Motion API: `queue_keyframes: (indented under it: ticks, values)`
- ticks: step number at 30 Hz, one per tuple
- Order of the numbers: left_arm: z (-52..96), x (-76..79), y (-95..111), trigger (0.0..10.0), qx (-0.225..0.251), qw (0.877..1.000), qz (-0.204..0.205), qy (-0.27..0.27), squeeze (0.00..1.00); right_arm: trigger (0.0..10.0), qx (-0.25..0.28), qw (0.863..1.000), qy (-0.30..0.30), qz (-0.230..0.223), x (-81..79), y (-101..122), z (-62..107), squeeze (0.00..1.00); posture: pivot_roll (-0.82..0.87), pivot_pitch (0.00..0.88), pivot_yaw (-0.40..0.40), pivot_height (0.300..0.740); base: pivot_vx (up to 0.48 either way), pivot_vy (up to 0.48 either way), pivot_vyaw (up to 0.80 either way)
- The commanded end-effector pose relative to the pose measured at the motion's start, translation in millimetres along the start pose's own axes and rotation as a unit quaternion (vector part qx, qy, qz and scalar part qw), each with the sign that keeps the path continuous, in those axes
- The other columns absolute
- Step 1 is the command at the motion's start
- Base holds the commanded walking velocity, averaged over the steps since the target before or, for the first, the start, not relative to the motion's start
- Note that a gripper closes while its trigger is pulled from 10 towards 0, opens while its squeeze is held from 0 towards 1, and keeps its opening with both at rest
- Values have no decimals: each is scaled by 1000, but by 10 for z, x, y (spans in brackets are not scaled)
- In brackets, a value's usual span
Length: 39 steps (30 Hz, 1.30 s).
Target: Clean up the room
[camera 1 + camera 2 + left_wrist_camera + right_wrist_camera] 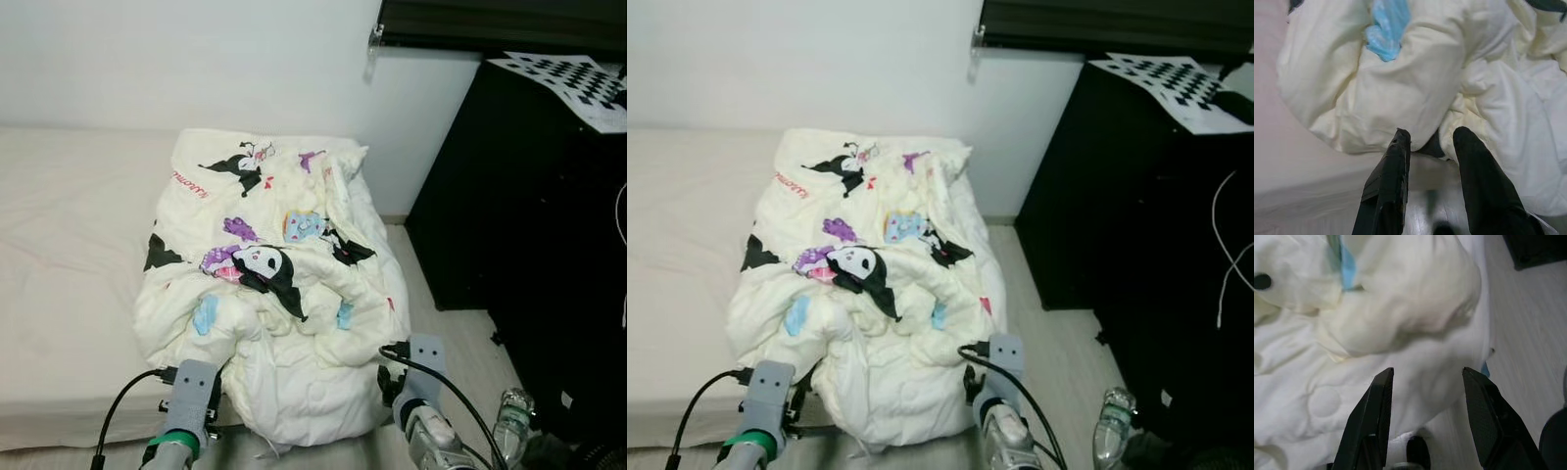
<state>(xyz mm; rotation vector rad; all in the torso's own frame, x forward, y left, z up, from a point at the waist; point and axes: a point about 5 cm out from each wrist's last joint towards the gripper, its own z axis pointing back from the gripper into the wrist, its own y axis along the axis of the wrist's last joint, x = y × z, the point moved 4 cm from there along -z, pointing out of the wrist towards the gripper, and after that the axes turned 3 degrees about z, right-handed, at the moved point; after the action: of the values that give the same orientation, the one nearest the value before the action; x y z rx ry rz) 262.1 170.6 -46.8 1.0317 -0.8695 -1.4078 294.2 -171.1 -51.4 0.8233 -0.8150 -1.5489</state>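
Quilt: bunched cream padded quilt with black, purple and blue cartoon prints (pixel 274 284), heaped on the end of the bed nearest the black cabinet, its lower edge hanging over the bed's front side toward the floor.
Bed: pale beige flat mattress sheet (pixel 69 245), stretching from the quilt toward the robot's left.
Left gripper: (pixel 1430 139) at the quilt's near lower edge, fingers (pixel 1388 181) spread a moderate way, tips right at a fold of the fabric, nothing pinched between them.
Right gripper: (pixel 1425 382) low beside the quilt's overhanging corner on the cabinet side, jaws wide apart, empty.
Cabinet: tall black cabinet (pixel 519 215), across a strip of light floor from the quilt.
Checker sheet: black-and-white checkerboard paper (pixel 578 83), on top of the cabinet.
Bottle: clear plastic bottle (pixel 509 421), on the floor near the cabinet base, beyond the quilt's corner.
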Motion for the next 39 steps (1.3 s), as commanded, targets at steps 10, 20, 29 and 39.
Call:
queue_keyframes:
  ticks: [10, 20, 29, 39]
  values:
    - [-56, -64, 219, 10000, 48, 999, -16, 5, 0, 10000, 39, 998, 6, -47, -22, 129, -7, 0, -12, 29, -13, 622, 0, 0, 0]
    - [-40, -102, 467, 10000, 108, 994, -24, 2, 0, 10000, 137, 987, 65, -61, -272, 572, -20, 0, -4, 51, -20, 612, 0, 0, 0]
    - [-22, -149, 710, 10000, 156, 987, -34, -14, 0, 10000, 195, 974, 101, -62, -468, 937, -19, 0, 17, 72, -40, 607, 0, 0, 0]
    - [75, -33, 1036, 10000, 211, 971, -51, -99, 0, 10000, 265, 952, 148, -36, -720, 1453, 18, 0, 33, 83, -53, 597, 0, 0, 0]
